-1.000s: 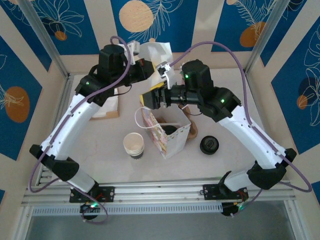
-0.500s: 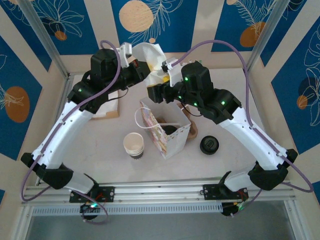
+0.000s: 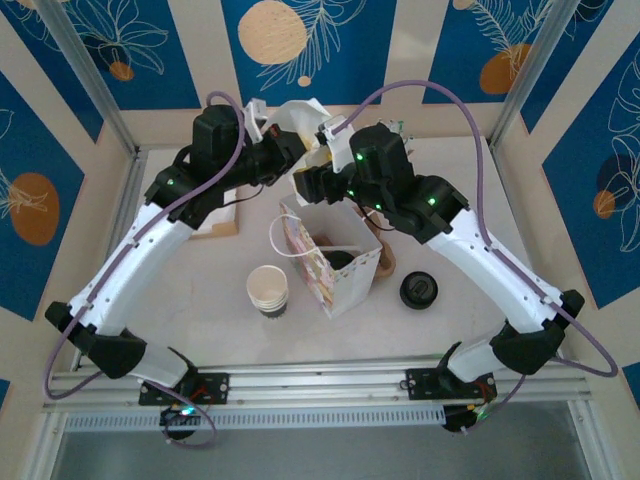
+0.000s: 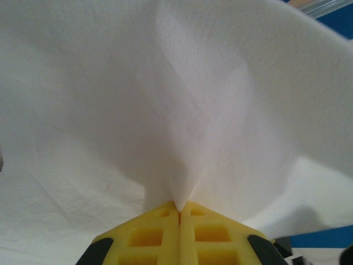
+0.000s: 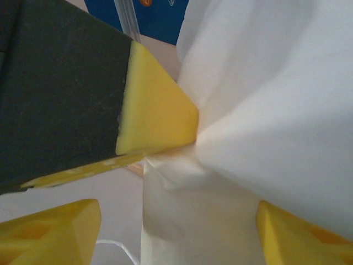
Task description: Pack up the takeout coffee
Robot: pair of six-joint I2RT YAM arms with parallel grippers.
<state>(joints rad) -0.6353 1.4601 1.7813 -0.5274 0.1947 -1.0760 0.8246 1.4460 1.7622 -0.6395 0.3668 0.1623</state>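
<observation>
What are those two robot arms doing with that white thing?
The left gripper is pinched shut on a white bag, holding it at the far end of the table. The right gripper is open, its yellow fingers on either side of the bag's edge, not gripping. Nearer the arms stand a patterned gift bag, a stack of paper cups and a loose black lid.

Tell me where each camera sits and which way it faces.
Top external: fixed above and behind the arm bases, looking down on the table; both arms show, meeting at a white bag.
Left wrist: on the left arm, looking along the left hand, shut on the bag.
Right wrist: on the right arm, facing the bag, which sits inside the open right hand; the left hand's fingertip shows too.
Shared: both wrist views see the bag and the left hand.
</observation>
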